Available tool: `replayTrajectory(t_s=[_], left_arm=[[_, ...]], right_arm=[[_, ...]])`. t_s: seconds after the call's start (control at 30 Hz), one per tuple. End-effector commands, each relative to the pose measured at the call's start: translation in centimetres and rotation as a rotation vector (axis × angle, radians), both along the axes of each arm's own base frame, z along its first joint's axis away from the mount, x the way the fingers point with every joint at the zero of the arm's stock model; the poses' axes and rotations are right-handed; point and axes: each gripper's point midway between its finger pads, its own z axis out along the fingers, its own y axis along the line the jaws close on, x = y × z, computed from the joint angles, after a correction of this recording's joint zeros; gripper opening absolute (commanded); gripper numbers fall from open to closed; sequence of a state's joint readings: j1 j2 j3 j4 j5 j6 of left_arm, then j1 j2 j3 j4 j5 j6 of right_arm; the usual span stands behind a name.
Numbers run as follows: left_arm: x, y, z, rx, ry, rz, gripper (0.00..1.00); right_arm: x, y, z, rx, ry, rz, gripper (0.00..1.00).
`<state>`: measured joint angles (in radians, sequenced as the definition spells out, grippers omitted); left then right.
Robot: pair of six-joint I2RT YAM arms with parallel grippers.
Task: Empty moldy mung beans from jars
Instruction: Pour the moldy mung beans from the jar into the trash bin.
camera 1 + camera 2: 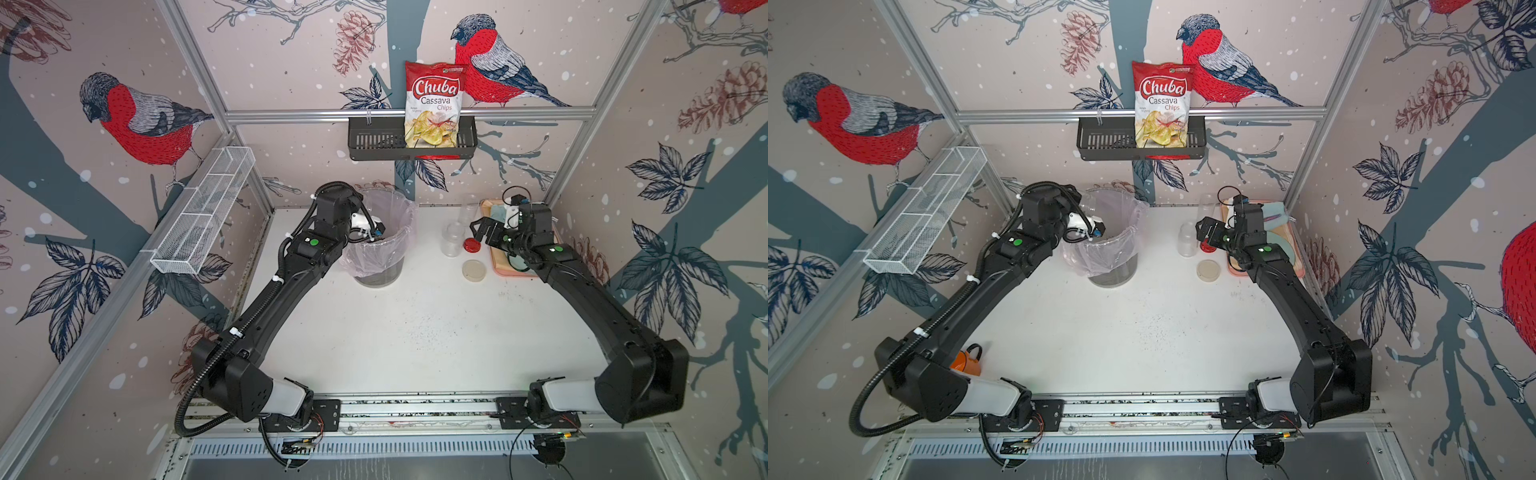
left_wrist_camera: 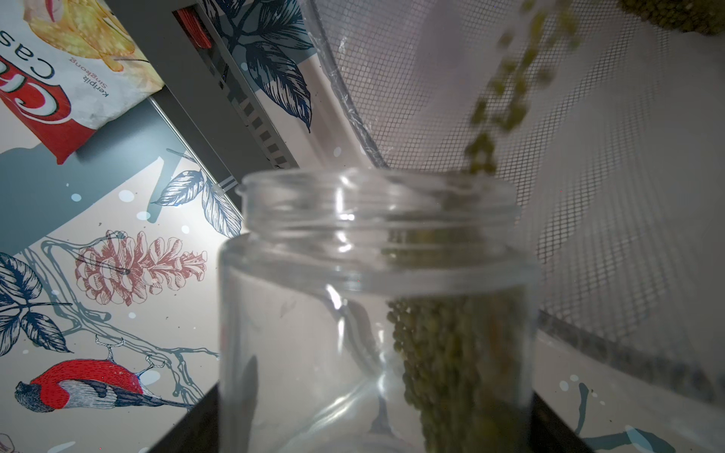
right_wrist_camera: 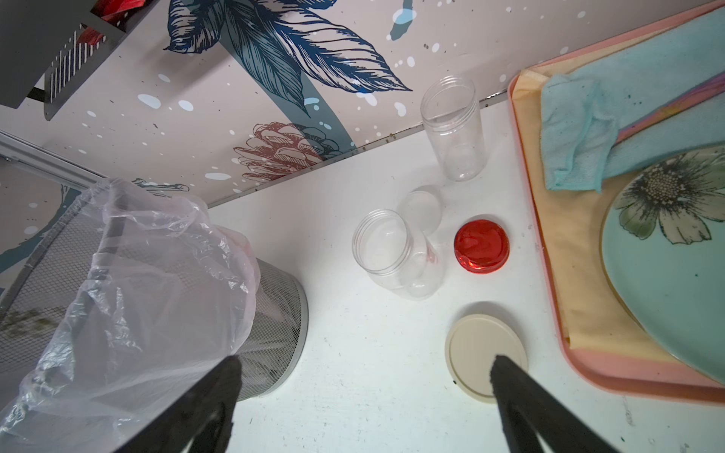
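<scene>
Top view: left claw (image 1: 374,232) hangs over the bin (image 1: 380,277) so the spill lands inside.

Left wrist: it's pinching the jar (image 2: 314,313), tipped mouth-first into the bin, and beans (image 2: 451,353) are sliding out just ahead of the claw.

Right wrist: right claw (image 3: 365,364) is spread wide and holding nothing. The empty jars (image 3: 396,255) stand beyond it.

Walls (image 1: 291,62) papered with red bullfinches, pinecones, leaves. Aluminium rail (image 1: 291,115) across back. Black basket (image 1: 374,143) holds chips bag (image 1: 434,104). White mesh shelf (image 1: 203,212) on side wall. White speckled bench (image 1: 415,332).
</scene>
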<state>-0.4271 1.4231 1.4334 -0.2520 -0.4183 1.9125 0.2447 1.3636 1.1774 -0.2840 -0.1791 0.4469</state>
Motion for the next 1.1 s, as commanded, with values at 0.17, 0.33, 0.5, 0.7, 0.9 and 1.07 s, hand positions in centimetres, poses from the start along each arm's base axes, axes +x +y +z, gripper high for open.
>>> replayTrajectory(t_s=[0.17, 0.33, 0.5, 0.7, 0.9, 1.07], left_arm=[[-0.2, -0.8, 1.7, 0.027, -0.039, -0.056, 0.0], [-0.1, -1.3, 1.6, -0.003, -0.042, -0.079, 0.0], [0.4, -1.1, 1.5, -0.034, -0.053, -0.093, 0.0], [1.2, -1.0, 2.1, -0.067, -0.081, -0.115, 0.0], [1.7, -2.1, 2.6, -0.084, -0.1, -0.169, 0.0], [1.8, -2.5, 2.8, -0.1, -0.117, -0.202, 0.0]], right_arm=[[-0.2, 0.3, 0.6, 0.0, -0.028, 0.023, 0.99], [0.3, 0.1, 1.8, 0.0, -0.059, 0.021, 1.0], [1.6, 1.7, 5.8, 0.07, -0.143, 0.068, 0.99], [4.2, 6.7, 11.6, 0.093, -0.272, 0.232, 0.99], [5.3, 15.6, 11.8, -0.061, -0.306, 0.585, 0.99], [6.0, 19.7, 12.0, -0.074, -0.362, 0.79, 0.98]])
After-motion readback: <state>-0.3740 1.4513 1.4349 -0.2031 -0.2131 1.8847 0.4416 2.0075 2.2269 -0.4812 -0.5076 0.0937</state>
